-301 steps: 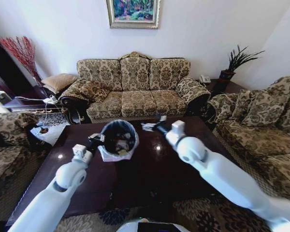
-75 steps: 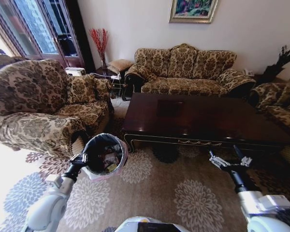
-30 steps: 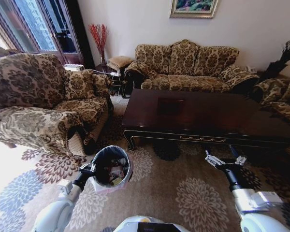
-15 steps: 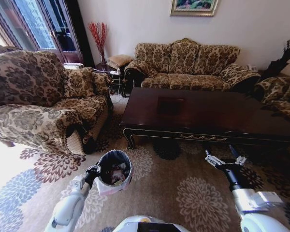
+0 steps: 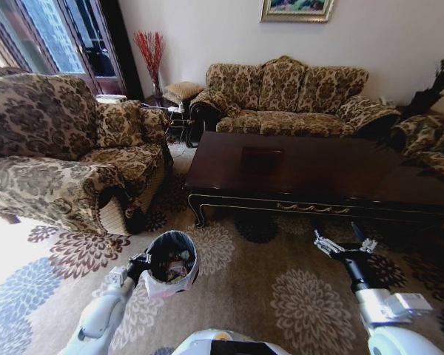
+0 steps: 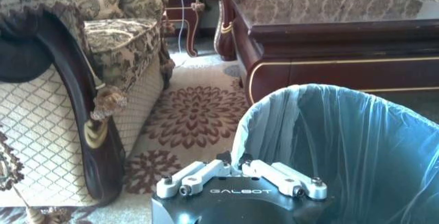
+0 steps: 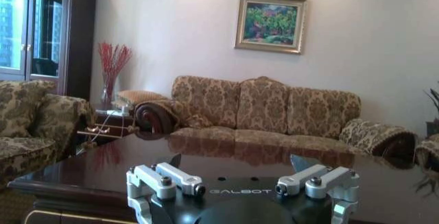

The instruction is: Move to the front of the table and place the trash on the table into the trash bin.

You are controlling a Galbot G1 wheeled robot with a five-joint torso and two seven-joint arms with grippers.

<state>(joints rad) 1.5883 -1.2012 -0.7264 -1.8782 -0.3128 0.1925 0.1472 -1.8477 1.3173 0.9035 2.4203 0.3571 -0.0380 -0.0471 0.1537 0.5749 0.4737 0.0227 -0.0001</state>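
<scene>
My left gripper is shut on the rim of the trash bin, a small black bin with a whitish bag folded over its edge. It holds the bin low over the carpet at my front left. Trash lies inside it: crumpled bits with some red. In the left wrist view the left gripper pinches the bag-lined rim of the trash bin. The dark glossy table stands ahead, a step away. My right gripper hovers open and holds nothing, in front of the table's near edge. In the right wrist view the right gripper looks across the table.
A patterned armchair stands close on the left, its arm near the bin. A three-seat sofa lies behind the table, another seat at the right. The flowered carpet between me and the table is open floor.
The whole view shifted as I pulled back from the table. My left arm has lowered the bin toward the carpet. The right gripper has stayed open but moved sideways.
</scene>
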